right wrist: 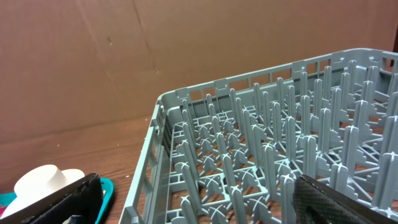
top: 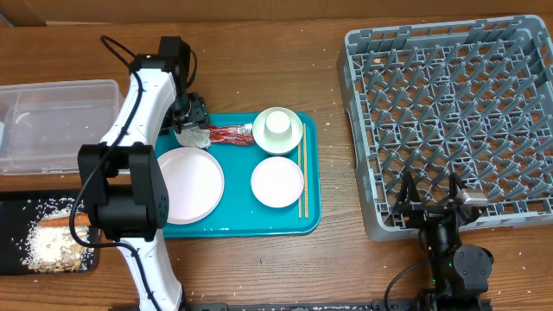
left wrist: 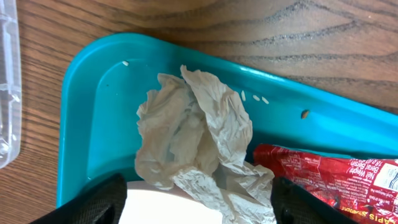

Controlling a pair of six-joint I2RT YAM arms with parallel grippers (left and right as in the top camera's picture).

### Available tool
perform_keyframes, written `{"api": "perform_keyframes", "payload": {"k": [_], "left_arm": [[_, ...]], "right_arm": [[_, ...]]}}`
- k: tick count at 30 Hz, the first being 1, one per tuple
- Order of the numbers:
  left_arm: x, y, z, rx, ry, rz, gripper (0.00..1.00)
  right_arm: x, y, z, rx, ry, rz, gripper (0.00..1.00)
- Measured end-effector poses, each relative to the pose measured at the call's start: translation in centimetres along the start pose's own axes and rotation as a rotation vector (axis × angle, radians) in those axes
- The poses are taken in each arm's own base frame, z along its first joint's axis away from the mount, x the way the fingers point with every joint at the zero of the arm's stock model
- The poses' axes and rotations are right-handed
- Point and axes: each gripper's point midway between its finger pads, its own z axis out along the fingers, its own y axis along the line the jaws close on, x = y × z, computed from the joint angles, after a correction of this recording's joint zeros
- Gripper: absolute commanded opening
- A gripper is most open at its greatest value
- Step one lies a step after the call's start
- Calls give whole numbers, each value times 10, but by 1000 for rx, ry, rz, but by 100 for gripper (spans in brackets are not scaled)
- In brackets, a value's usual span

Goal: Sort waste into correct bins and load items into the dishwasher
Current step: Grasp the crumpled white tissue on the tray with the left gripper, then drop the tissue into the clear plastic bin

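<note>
A crumpled white-silver wrapper (top: 195, 135) (left wrist: 199, 137) lies at the far left corner of the teal tray (top: 242, 220), with a red wrapper (top: 232, 134) (left wrist: 329, 177) just right of it. My left gripper (top: 192, 117) (left wrist: 196, 205) is open, its fingers spread on either side of the white-silver wrapper. The large plate (top: 188, 183), a dish (top: 277, 181), a cup in a dish (top: 278, 128) and chopsticks (top: 301, 177) lie on the tray. A carrot (top: 60, 221) and rice (top: 47, 246) lie in the black tray (top: 17, 203). My right gripper (top: 429, 200) (right wrist: 193, 202) is open at the grey rack's near edge (top: 449, 121).
A clear plastic tub (top: 56, 125) stands at the left, behind the black tray. The grey rack (right wrist: 261, 155) fills the right side of the table. A few rice grains (left wrist: 255, 97) lie on the teal tray's rim. A brown cardboard wall stands behind the table.
</note>
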Motion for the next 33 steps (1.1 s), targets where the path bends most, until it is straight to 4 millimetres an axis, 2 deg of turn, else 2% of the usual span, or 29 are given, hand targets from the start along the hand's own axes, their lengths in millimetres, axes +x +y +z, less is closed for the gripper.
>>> {"api": "perform_keyframes", "payload": {"k": [8, 9, 11, 13, 16, 17, 21, 23, 30, 33], "left_arm": [[12, 1, 12, -1, 40, 4, 73], [13, 1, 13, -2, 42, 5, 70], [13, 1, 14, -2, 44, 4, 53], [14, 1, 14, -2, 45, 11, 31], [17, 2, 13, -4, 60, 24, 8], [20, 3, 13, -8, 71, 24, 4], [30, 7, 9, -25, 116, 32, 4], [29, 7, 1, -26, 120, 32, 4], [0, 1, -57, 30, 16, 18, 4], [-11, 1, -91, 65, -74, 8, 4]], "right_arm": [[0, 0, 0, 0, 1, 0, 100], [0, 0, 0, 0, 0, 0, 100], [0, 0, 0, 0, 1, 0, 100], [0, 0, 0, 0, 0, 0, 100], [0, 0, 0, 0, 0, 0, 100], [0, 0, 0, 0, 0, 0, 100], [0, 0, 0, 0, 0, 0, 100], [0, 0, 0, 0, 0, 0, 100], [0, 0, 0, 0, 0, 0, 100], [0, 0, 0, 0, 0, 0, 100]]}}
